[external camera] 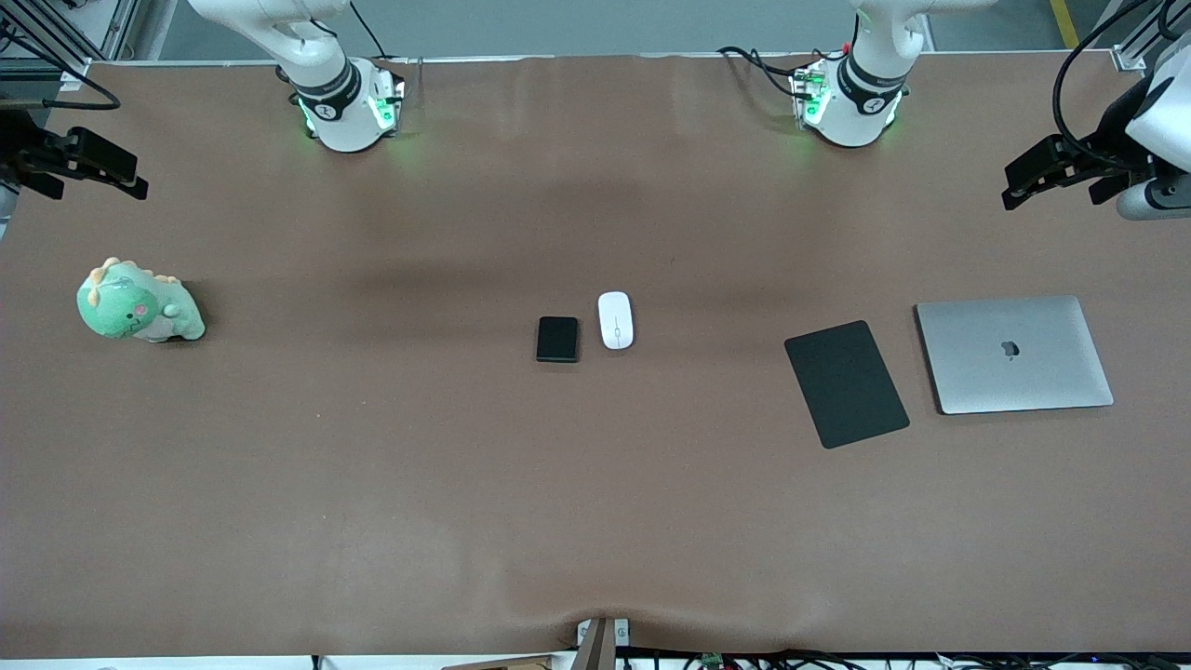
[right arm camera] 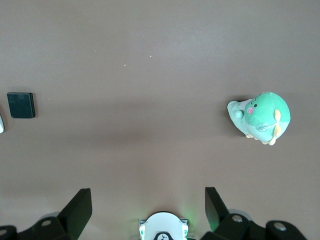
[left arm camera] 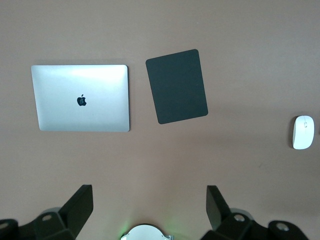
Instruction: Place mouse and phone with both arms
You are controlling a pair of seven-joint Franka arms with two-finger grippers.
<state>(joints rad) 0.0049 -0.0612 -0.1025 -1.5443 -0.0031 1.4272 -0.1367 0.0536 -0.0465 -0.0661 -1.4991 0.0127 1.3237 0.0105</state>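
Starting at the right arm's end of the brown surface [external camera: 372, 484]: the right claw [external camera: 88, 167] hangs up in the air over that edge, fingers spread wide apart with nothing between them; in the right wrist view you can see both fingers [right arm camera: 77, 210] well separated over bare surface. Near it, and nearer to the front camera, a green plush dinosaur [external camera: 138, 302] sits by itself, with a pink cheek and orange spikes.

Middle of the surface is where the task stuff is. The phone [external camera: 557, 339], a small black slab, lies flat, and the white mouse [external camera: 615, 320] lies just beside it toward the left arm's end, a small gap between them, not touching. The mouse sits a touch farther from the front camera than the phone. Neither claw is anywhere near them.

Further toward the left arm's end there's a black mouse pad [external camera: 846, 383], lying flat and turned at a slight angle, then a closed silver laptop [external camera: 1014, 354] just beside it, logo up.

Last, the left claw [external camera: 1061, 172] is up over the left arm's edge of the surface, also spread open and empty, with fingers [left arm camera: 77, 207] wide apart in the left wrist view.
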